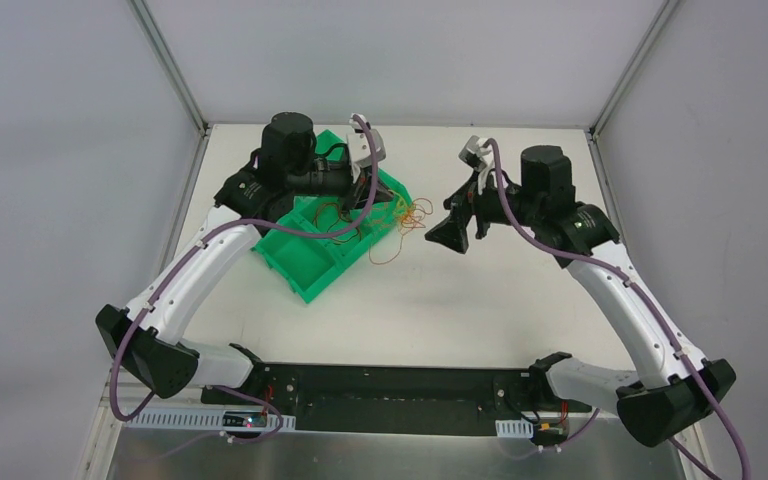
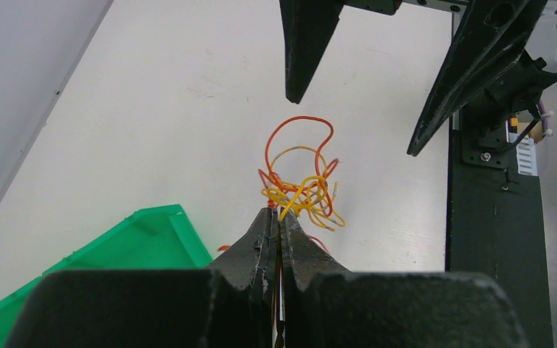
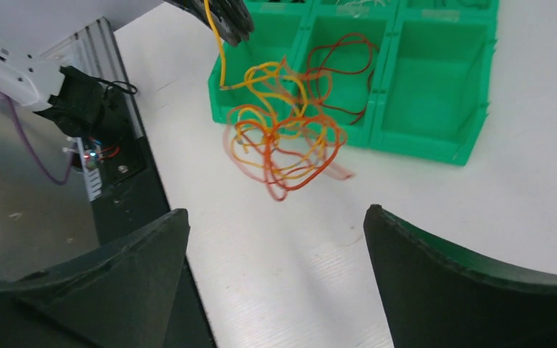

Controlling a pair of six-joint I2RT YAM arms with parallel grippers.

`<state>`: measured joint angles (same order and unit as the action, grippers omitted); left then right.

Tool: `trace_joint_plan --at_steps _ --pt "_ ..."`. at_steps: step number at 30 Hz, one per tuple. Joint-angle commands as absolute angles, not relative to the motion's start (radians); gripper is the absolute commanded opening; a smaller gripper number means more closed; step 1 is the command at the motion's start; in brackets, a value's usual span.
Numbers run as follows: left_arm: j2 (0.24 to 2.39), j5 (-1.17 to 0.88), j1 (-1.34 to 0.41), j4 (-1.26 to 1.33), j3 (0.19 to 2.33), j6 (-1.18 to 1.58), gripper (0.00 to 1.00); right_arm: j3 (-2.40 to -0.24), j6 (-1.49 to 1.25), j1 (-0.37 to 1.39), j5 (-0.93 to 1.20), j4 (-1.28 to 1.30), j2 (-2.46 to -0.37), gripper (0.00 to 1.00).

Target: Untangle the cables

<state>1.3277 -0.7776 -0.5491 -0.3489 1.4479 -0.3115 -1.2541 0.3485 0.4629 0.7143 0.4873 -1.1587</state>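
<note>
**Bench.** The white bench (image 1: 480, 300) carries the tray. A black base rail (image 1: 390, 395) runs along its near edge.

**Green compartment tray.** The green compartment tray (image 1: 310, 265) lies directly below and behind the left end effector. It sits at an angle to the bench edges. In the right wrist view the tray (image 3: 435, 109) lies beyond the right end effector's open fingers, with three of its compartments visible side by side.

**Right end effector.** The right end effector (image 1: 450, 235) stands with its jaws wide apart and holds nothing. In its own wrist view, both fingers (image 3: 435, 283) frame bare bench surface. In the left wrist view the two finger points (image 2: 304, 51) hang above the tangle, apart from it.

**Left end effector.** The left end effector (image 2: 279, 217) is fully closed. Its jaws pinch a yellow strand of the cables, which emerges at the fingertips. In the right wrist view that strand runs up to the closed tips (image 3: 225, 18) at the top edge.

**Cables.** The cables (image 2: 301, 185) form a small tangle of red, orange and yellow loops just ahead of the left end effector's tips. The tangle (image 3: 283, 145) lies in front of the right end effector, centred between its fingers and clear of both. It is blurred in that view. Whether its lowest loops touch the bench cannot be determined. One dark red loop (image 3: 341, 72) lies over a tray compartment. From overhead, the cables (image 1: 390, 225) sit at the tray's right corner, between the two end effectors.
</note>
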Motion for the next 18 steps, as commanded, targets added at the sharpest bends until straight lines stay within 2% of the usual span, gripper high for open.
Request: trace_joint_plan --at_steps 1,7,9,13,18 --pt "1.318 -0.866 -0.554 -0.341 1.463 -0.351 0.00 -1.229 0.542 0.467 0.665 0.399 -1.100 0.93" --pt "1.344 -0.943 -0.558 -0.350 1.491 -0.351 0.00 -1.260 0.726 0.495 0.681 0.455 -1.115 0.89" --pt "1.354 -0.945 -0.562 -0.351 1.496 -0.351 0.00 -1.271 0.748 0.511 0.682 0.454 -1.130 0.84" --pt "1.366 -0.942 -0.568 -0.351 1.504 -0.350 0.00 -1.282 0.790 0.544 0.693 0.463 -1.150 0.61" --pt "1.370 -0.923 -0.571 -0.353 1.512 -0.339 0.00 -1.304 0.842 0.557 0.695 0.503 -1.175 0.22"
